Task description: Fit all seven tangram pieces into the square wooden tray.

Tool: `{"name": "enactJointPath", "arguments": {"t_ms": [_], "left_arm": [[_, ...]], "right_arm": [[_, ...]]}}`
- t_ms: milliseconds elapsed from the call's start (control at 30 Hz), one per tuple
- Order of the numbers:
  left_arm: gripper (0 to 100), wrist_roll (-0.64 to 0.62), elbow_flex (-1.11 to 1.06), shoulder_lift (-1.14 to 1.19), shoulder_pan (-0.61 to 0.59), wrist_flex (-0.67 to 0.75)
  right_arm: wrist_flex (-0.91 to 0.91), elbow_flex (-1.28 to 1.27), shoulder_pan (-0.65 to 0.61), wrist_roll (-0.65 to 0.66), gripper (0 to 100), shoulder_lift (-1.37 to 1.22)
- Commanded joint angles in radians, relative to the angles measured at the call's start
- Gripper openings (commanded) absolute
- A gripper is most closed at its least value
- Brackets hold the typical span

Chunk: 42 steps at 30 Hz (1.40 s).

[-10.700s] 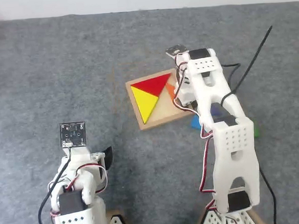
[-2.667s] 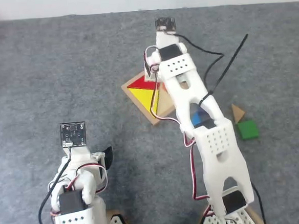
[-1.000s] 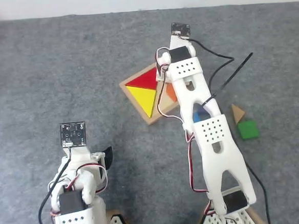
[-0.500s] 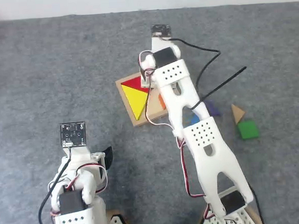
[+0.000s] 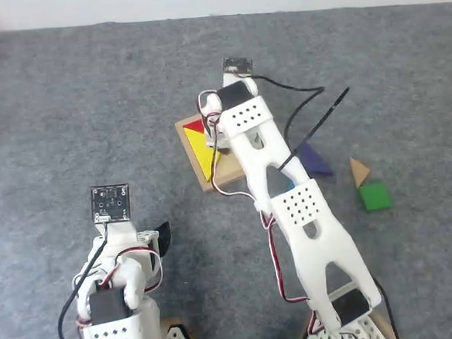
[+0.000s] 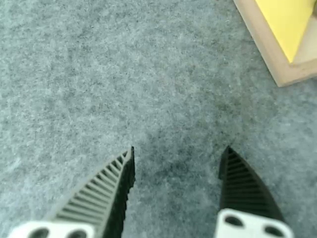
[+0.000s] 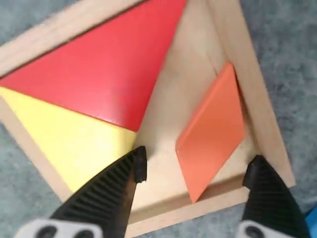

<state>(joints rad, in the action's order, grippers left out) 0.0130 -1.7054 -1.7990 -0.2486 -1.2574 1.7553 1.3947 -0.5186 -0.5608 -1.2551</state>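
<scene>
**Tray.** The square wooden tray point(image 5: 188, 153) sits on the grey felt desk point(image 5: 67, 111), at about 11 o'clock from your right arm's base and 1 o'clock from your left arm's.

**Pieces in the tray.** The red triangle point(image 7: 99, 74) and yellow triangle point(image 7: 69, 144) lie flat and meet edge to edge. The orange parallelogram point(image 7: 213, 131) lies apart from both, close against one rim wall. Its long axis runs at a clear angle to that wall. Bare wood shows between it and the red triangle, so it reads as not yet seated.

**Pieces outside the tray.** The purple triangle point(image 5: 312, 161) lies at 3 o'clock from the tray. The tan triangle point(image 5: 358, 170) and green square point(image 5: 374, 196) lie at 4 o'clock, well apart from the tray. A corner of a blue piece point(image 7: 312, 220) shows just outside the rim.

**Right gripper** point(image 7: 198, 168). It hangs directly over the tray with its jaws spread wide and holding nothing. The parallelogram's near end lies between the tips. This is your nearer arm for any nudge or regrasp.

**Left gripper** point(image 6: 179, 151). It is parked at 7 o'clock from the tray, over bare felt, with its jaws released and empty.
</scene>
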Motion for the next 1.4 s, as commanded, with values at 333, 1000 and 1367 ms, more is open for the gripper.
{"name": "enactJointPath", "arguments": {"t_ms": [333, 1000, 1367], "left_arm": [[27, -0.008, 0.022, -0.021, 0.0, -0.005], [27, -0.008, 0.022, -0.021, 0.0, -0.005], [27, -0.008, 0.022, -0.021, 0.0, -0.005]], "right_arm": [[-0.019, 0.015, 0.076, -0.114, 32.8, 0.03], [-0.059, 0.015, 0.14, -0.267, 1.6, -0.047], [0.041, 0.292, 0.047, 0.285, 0.7, -0.045]]}}
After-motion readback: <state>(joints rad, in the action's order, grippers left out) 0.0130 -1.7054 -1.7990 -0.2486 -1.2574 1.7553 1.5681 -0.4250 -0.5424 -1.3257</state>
